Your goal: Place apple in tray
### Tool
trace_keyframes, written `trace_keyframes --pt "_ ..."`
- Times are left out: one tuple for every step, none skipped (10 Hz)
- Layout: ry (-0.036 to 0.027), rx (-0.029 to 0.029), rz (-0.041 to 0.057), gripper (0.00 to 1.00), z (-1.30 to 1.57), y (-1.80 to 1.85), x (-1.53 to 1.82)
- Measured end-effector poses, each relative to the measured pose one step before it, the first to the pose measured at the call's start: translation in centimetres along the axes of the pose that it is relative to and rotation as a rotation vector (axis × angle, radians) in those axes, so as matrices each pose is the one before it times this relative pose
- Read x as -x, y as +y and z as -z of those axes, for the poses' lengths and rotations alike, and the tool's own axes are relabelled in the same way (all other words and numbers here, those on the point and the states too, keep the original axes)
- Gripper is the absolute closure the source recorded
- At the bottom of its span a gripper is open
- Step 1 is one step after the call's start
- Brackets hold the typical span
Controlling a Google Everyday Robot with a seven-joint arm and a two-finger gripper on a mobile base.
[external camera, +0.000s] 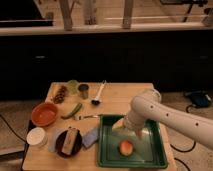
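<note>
The apple (126,147), small, round and yellow-orange with a reddish side, lies on the floor of the green tray (155,159), near its middle. The tray sits on the right front part of the wooden table. My gripper (131,129) hangs at the end of the white arm just above and behind the apple, over the tray. It is apart from the apple, which rests free.
An orange-red bowl (45,113), a white cup (37,136) and a dark plate (68,142) with food stand on the left. A blue cloth (91,136) lies beside the tray. A green pod (72,110), a metal cup (83,90) and a brush (97,94) lie at the back.
</note>
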Motion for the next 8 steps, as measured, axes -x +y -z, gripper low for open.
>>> trace_keyframes --pt "-0.00208 -0.00115 -0.00224 0.2 0.029 0.009 -0.212" --pt "-0.00278 0.00329 -0.00248 0.2 0.043 0.103 -0.131" --pt "-0.00172 0.00216 -0.00113 0.2 -0.009 0.034 -0.1" --pt "-0.00278 0.00338 0.00037 0.2 -0.003 -0.031 -0.127" --pt "-0.00147 0.00301 -0.00122 0.2 0.029 0.094 -0.088" --pt "-0.00171 0.00204 -0.00112 0.2 -0.007 0.08 -0.06" --pt "-0.00159 0.00269 -0.00195 0.2 0.028 0.118 -0.081" --pt "-0.00186 0.00252 -0.0001 0.2 0.01 0.006 -0.098"
